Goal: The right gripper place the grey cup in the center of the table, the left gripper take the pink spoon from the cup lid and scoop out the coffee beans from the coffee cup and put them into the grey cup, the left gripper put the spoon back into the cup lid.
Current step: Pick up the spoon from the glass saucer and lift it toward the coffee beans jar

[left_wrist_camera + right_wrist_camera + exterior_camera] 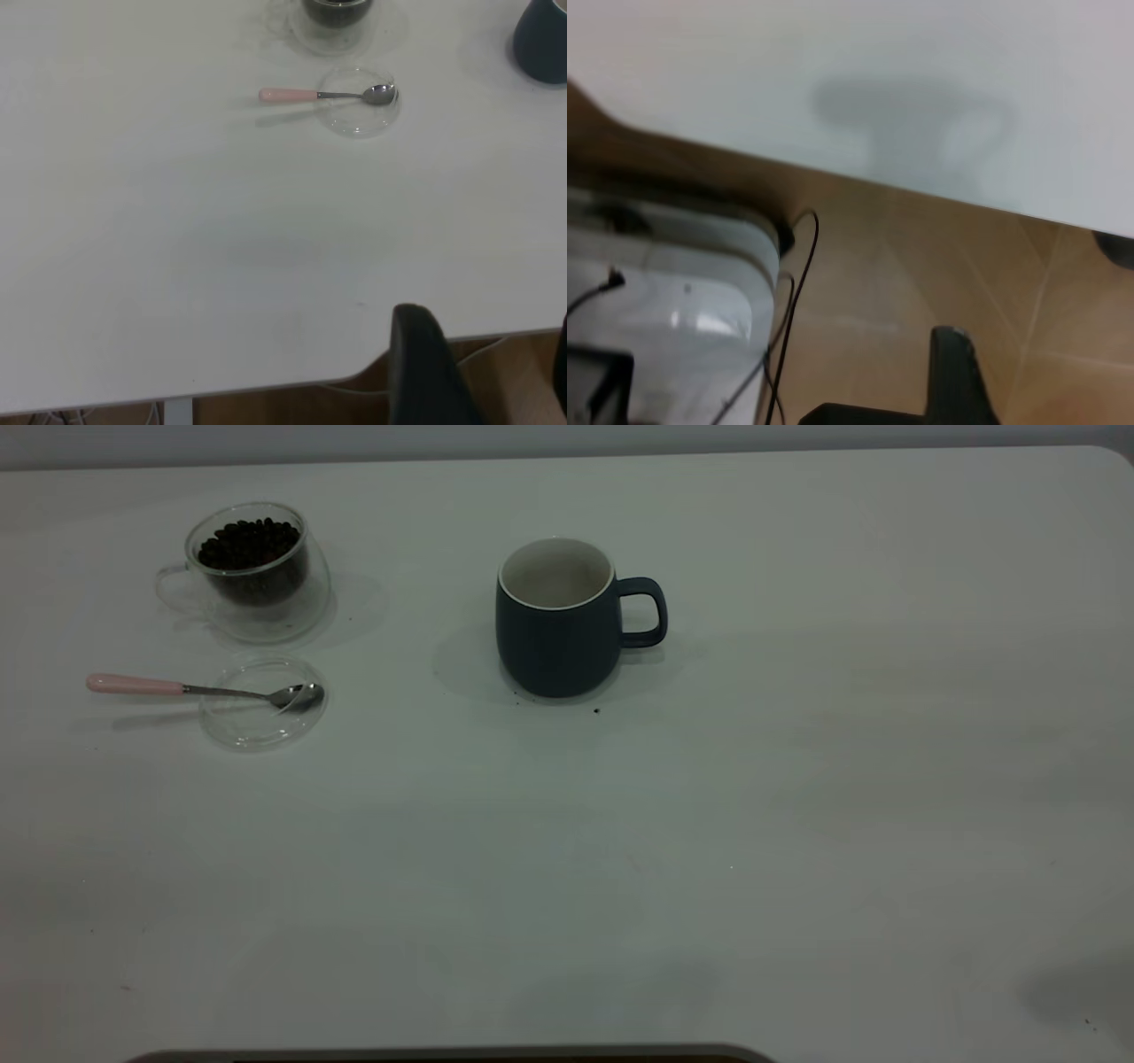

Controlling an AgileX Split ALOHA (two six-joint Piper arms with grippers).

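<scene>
Standing upright near the upper middle of the exterior view: the grey cup [558, 633], handle toward the frame's right, white inside showing, a few dark specks on the bench [620, 850] at its base
Coffee cup [252, 571]: upper left of the exterior view, well apart from the grey cup, clear handle toward the left
Coffee beans [248, 542]: heaped inside the coffee cup, up near its rim
Cup lid [263, 701]: flat on the bench just below the coffee cup in the exterior view
Pink spoon [199, 688]: metal bowl resting in the cup lid, pink handle reaching out over the rim toward the left edge
Left gripper [492, 372]: seen only in the left wrist view, at the lower right of that frame, over the bench edge, well apart from the spoon; fingers spread, nothing between them
Right gripper: one dark finger [957, 376] at the bottom of the right wrist view, off the bench over the floor; its fingers are spread
</scene>
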